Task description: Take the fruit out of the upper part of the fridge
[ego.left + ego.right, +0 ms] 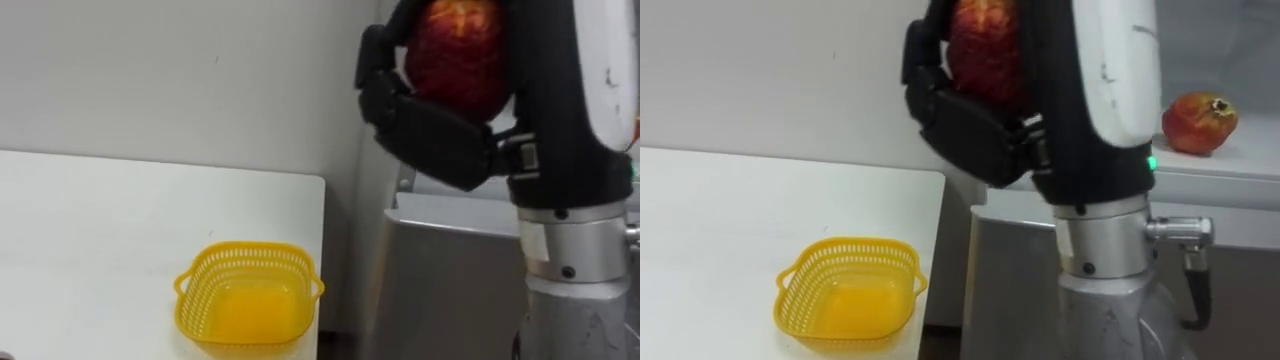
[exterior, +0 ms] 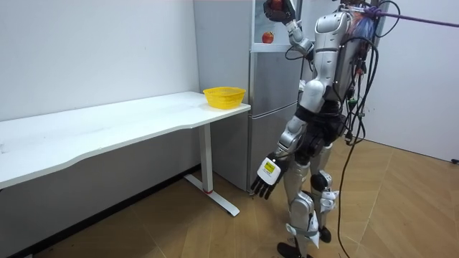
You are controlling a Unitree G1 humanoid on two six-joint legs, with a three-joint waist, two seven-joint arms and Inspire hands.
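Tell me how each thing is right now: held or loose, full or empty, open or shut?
Right hand: raised, shut on a red fruit.
Held fruit: gripped, up in the air.
Other fruit: lying loose on the fridge shelf.
Fridge: upper part open, lower door shut.
Basket: empty, upright on the table.
Left hand: hanging low, open, holding nothing.
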